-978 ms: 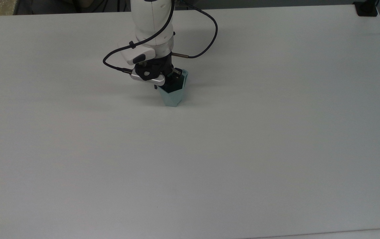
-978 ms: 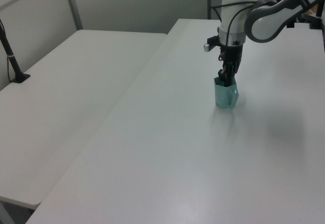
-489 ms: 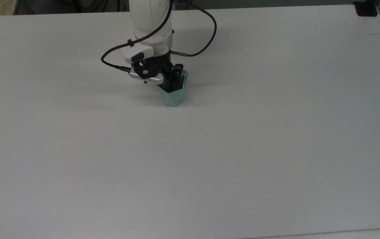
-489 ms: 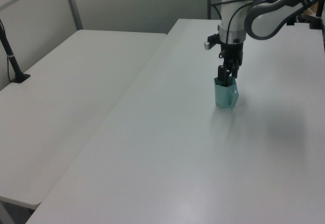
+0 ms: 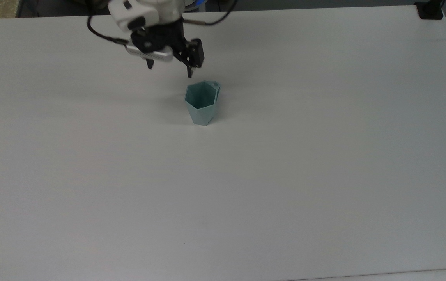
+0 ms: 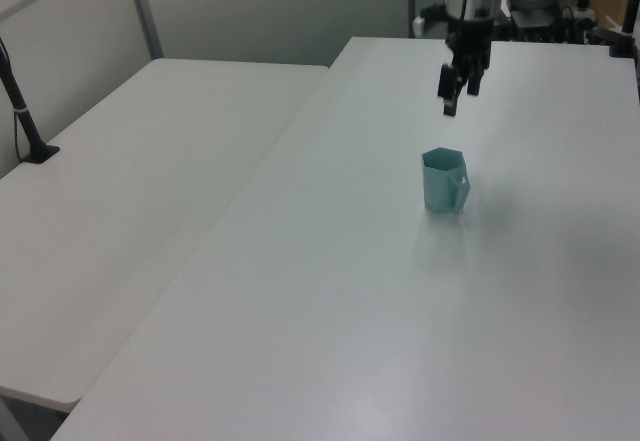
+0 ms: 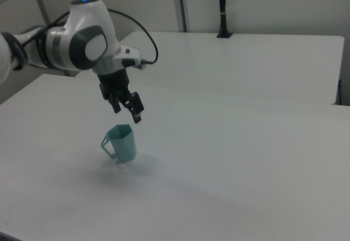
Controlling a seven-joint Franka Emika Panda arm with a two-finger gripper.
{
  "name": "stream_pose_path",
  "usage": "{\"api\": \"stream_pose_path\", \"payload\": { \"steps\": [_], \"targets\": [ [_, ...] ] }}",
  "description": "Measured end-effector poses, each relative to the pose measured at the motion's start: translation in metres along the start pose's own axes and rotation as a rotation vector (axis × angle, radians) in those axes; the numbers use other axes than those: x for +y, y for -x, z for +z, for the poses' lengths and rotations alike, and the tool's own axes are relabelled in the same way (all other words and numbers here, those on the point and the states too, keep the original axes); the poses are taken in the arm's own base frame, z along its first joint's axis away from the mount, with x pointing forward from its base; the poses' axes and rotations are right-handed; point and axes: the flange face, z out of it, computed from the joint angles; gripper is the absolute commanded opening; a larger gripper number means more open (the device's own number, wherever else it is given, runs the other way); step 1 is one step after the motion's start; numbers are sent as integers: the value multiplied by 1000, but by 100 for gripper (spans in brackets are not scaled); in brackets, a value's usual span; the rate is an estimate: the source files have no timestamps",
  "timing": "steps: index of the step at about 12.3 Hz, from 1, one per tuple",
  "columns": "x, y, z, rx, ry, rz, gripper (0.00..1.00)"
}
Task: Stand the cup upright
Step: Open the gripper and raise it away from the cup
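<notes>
Pincer (image 5: pixel 190 66) has lifted clear of the small pale teal-blue faceted plastic cup (image 5: pixel 202 103): half a second ago its black fingers were down inside the hexagonal rim, now it hangs in the air above the cup and off toward the far edge of the white bench (image 5: pixel 324 164), touching nothing. Fingers (image 7: pixel 137 104) stand wide apart with nothing between them; the left view shows the pincer (image 6: pixel 456 89) well above the cup (image 6: pixel 444 181), and the right view shows the pincer (image 7: pixel 127 107) just above the rim. Cup hasn't shifted, same spot as before: upright on its narrow base, open mouth up, standing free on the bench in the far half, somewhat toward the top view's left of centre, well away from every edge. Flat handle tab (image 7: pixel 109 146) sticks out toward the right view's left; in the top view it sits on the rim side facing the far edge. White arm with a black cable (image 5: pixel 102 36) looped at the wrist reaches in from beyond the far edge. Black clamp post (image 5: pixel 429 9) sits at the top view's far right corner. Second white table (image 6: pixel 130 191) stands alongside, at the left view's left.
</notes>
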Motion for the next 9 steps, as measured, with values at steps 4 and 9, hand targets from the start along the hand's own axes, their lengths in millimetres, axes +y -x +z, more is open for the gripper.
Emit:
{"api": "stream_pose_path", "payload": {
  "steps": [4,9],
  "targets": [
    [63,-5,-74,45,-19,-7,100],
    [96,9,-124,-17,-26,-192,100]
  ]
}}
